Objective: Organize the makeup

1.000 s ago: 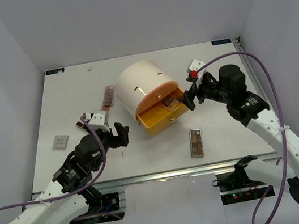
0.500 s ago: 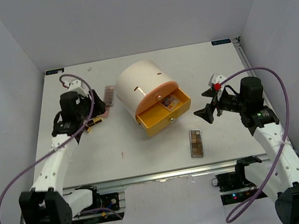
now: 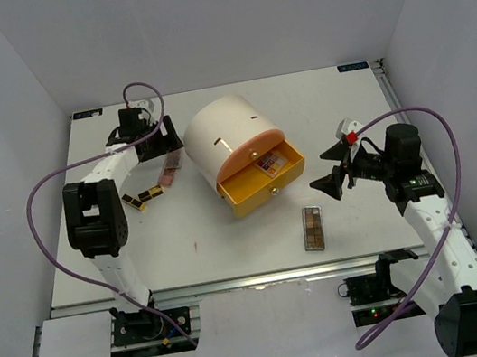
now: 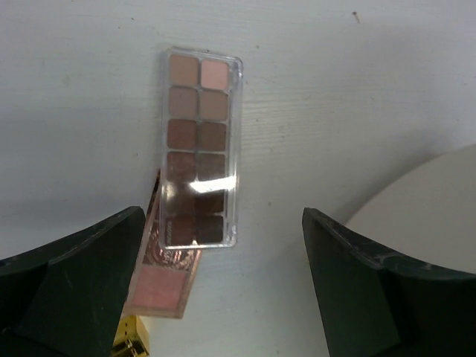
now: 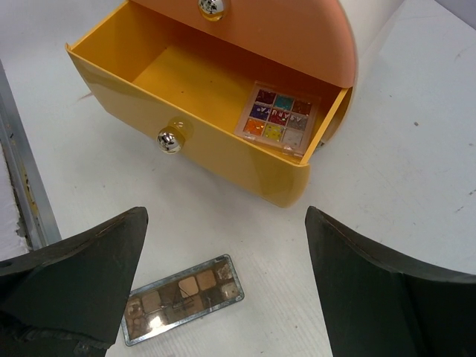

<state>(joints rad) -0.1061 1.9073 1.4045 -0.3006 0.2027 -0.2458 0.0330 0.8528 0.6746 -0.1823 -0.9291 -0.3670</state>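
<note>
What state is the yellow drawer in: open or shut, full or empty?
Open, nearly empty: the yellow drawer juts out of the cream cylinder, holding one multicoloured palette in a corner.

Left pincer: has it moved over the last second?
Yes. The left pincer went from the table's near side to the far side, now over the palettes beside the cream cylinder.

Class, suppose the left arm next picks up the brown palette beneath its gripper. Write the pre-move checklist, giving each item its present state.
1. Left gripper open: ok.
2. Brown palette between its jaws: not yet.
3. Palette lying free: not ok, it overlaps a pink palette.
4. Yellow drawer open, with room: ok.
5. Right gripper open, away from the drawer: ok.
6. Height above the palette: cannot tell.
</note>
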